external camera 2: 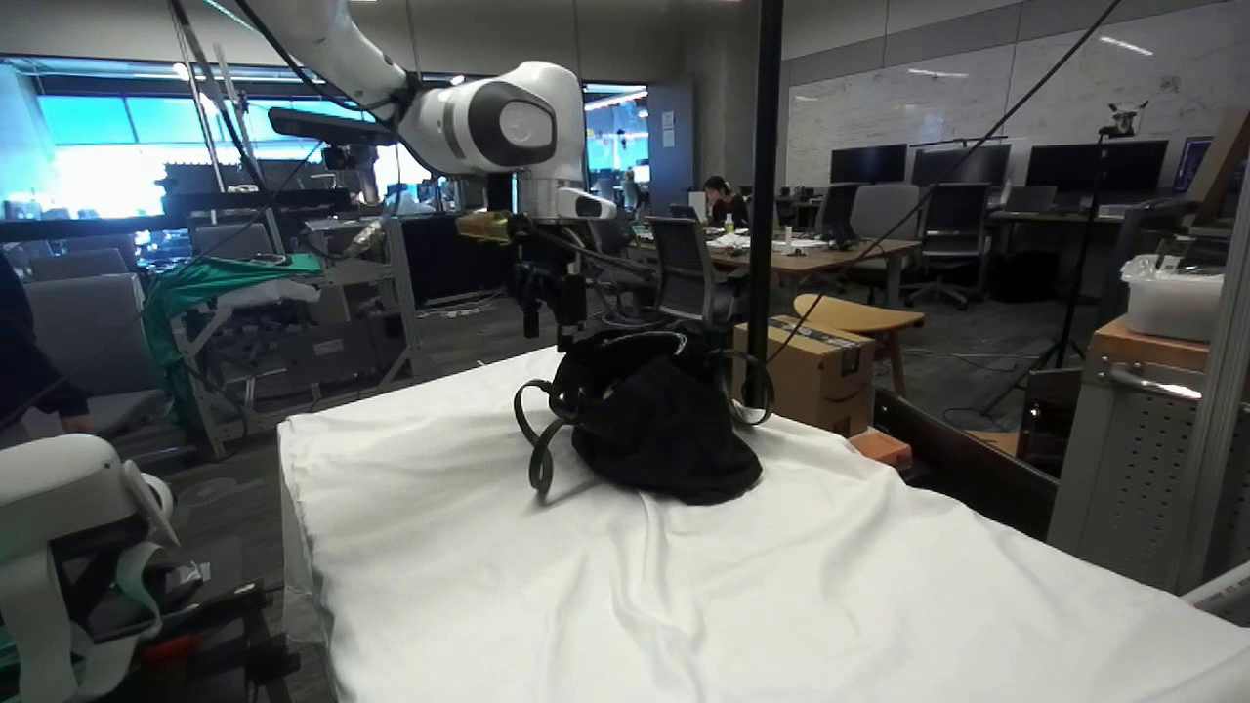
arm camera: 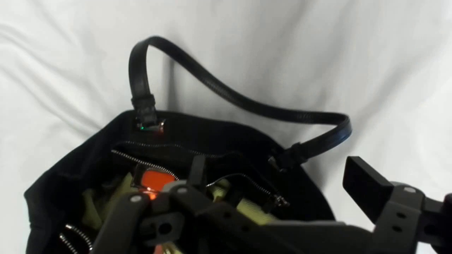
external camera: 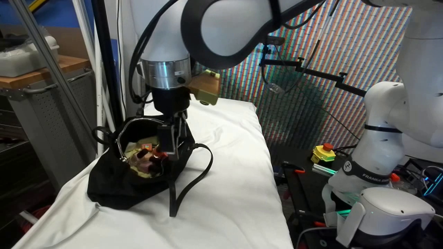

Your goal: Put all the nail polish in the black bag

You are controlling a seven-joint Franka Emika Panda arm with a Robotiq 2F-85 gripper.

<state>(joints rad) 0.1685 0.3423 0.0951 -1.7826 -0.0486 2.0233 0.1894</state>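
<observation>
In an exterior view the arm [external camera: 228, 27] reaches over the counter [external camera: 235, 193] past its right edge, bent downward so the wrist [external camera: 166, 74] stands nearly vertical between the long edges. The hand [arm camera: 277, 169] points down, its fingers [arm camera: 367, 190] spread well apart.

one robot arm [external camera: 228, 29], one gripper [arm camera: 281, 179], two gripper fingers [arm camera: 369, 190]. one black bag [external camera: 114, 185], two bag straps [arm camera: 243, 101]. nail polish bottles [external camera: 145, 166] in bag: at least three, full count hidden. one white tablecloth [external camera: 238, 207]. one red-topped stop button [external camera: 323, 154], one white headset [external camera: 391, 209]. one cardboard box [external camera 2: 811, 376], one plastic bin [external camera 2: 1177, 305], one green cloth [external camera 2: 229, 276], one thick black pole [external camera 2: 764, 195]. three dark monitors [external camera 2: 1099, 171] along whiteboard [external camera 2: 977, 107], part of fourth screen [external camera 2: 1191, 164] beyond.
</observation>
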